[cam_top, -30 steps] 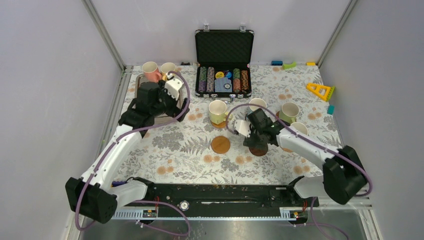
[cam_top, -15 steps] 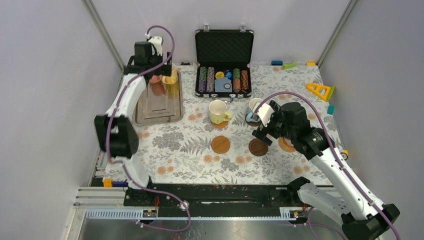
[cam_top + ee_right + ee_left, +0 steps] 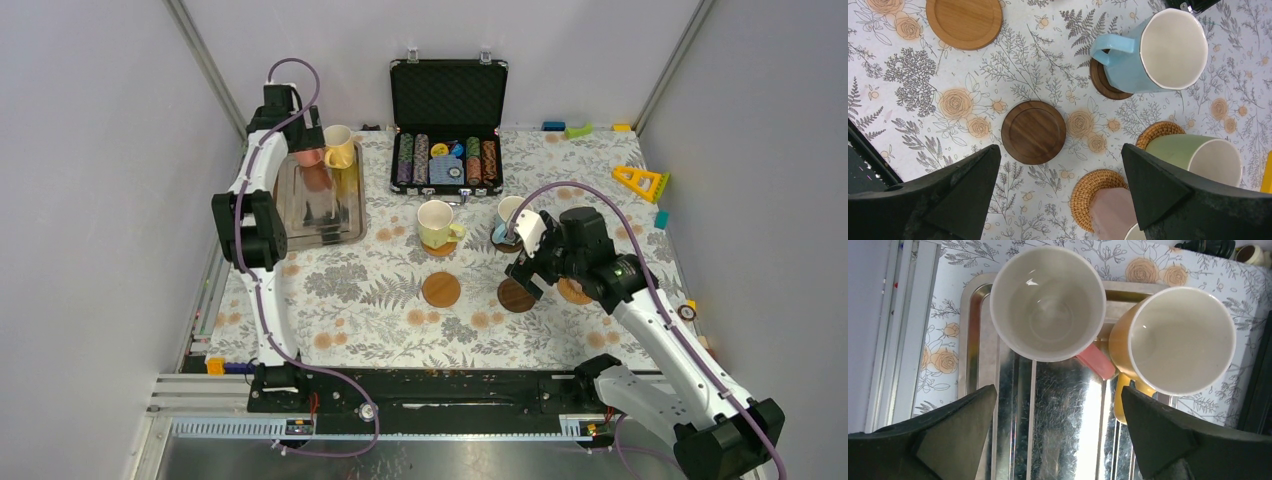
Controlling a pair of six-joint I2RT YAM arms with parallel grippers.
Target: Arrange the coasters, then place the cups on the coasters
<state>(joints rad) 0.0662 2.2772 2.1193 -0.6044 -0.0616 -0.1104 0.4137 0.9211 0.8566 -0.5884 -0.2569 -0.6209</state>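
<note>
My left gripper (image 3: 1058, 390) hangs open above the silver tray (image 3: 1058, 440), just short of a pink cup (image 3: 1048, 300) and a yellow cup (image 3: 1178, 340) standing at its far end. My right gripper (image 3: 1060, 147) is open over the cloth, holding nothing. Below it lies a bare dark wood coaster (image 3: 1033, 132), with a bare tan coaster (image 3: 964, 20) beyond. A light blue cup (image 3: 1158, 52) stands on another dark coaster (image 3: 1100, 82). A green cup (image 3: 1193, 155) and a pink cup (image 3: 1113, 215) stand on woven coasters (image 3: 1088, 192). A pale yellow cup (image 3: 436, 222) stands on a coaster mid-table.
An open black case of poker chips (image 3: 447, 150) stands at the back centre. Small coloured toys (image 3: 640, 182) lie at the back right. The tray (image 3: 318, 200) runs along the left side, near the frame rail.
My left arm swung from the tray's middle to its far end over the two cups. My right gripper opened a little wider and rose away from the dark coaster.
</note>
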